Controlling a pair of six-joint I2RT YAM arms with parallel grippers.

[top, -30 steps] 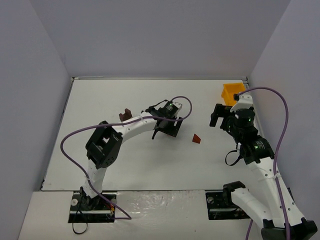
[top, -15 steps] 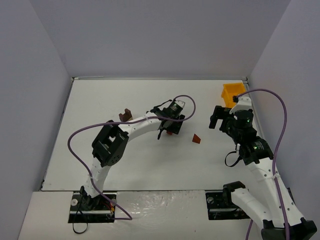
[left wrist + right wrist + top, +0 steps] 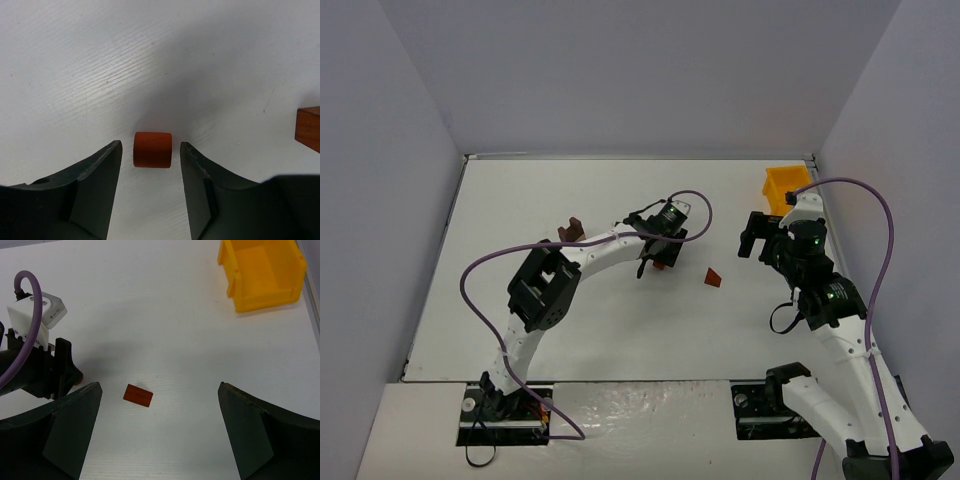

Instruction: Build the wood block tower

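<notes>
**Left tool set astride a reddish piece, right tool spread wide**

At the left of the worktop [image 3: 520, 330], the tower [image 3: 570, 231] is seen as a small dark-brown stack, too small in the top view for its pieces to be told apart. It lies at about 9 o'clock from the left tool [image 3: 150, 147], well apart from it.

The left tool is lowered near the middle of the worktop. A small reddish-orange block [image 3: 152, 149] is bracketed by its fingers [image 3: 107, 170], and a narrow gap is left on each side, so the tool is released and nothing is grasped. The block rests on the worktop.

A second reddish block [image 3: 714, 278], wedge-like from above, lies at about 4 o'clock from the left tool, alone on the white surface.

Further right, the right tool [image 3: 159, 387] is held above the worktop, spread fully and empty. The wedge-like block is seen below it, towards 7 o'clock in its wrist view.

A yellow bin [image 3: 786, 183] is placed in the far right corner, at about 1 o'clock from the right tool.
</notes>
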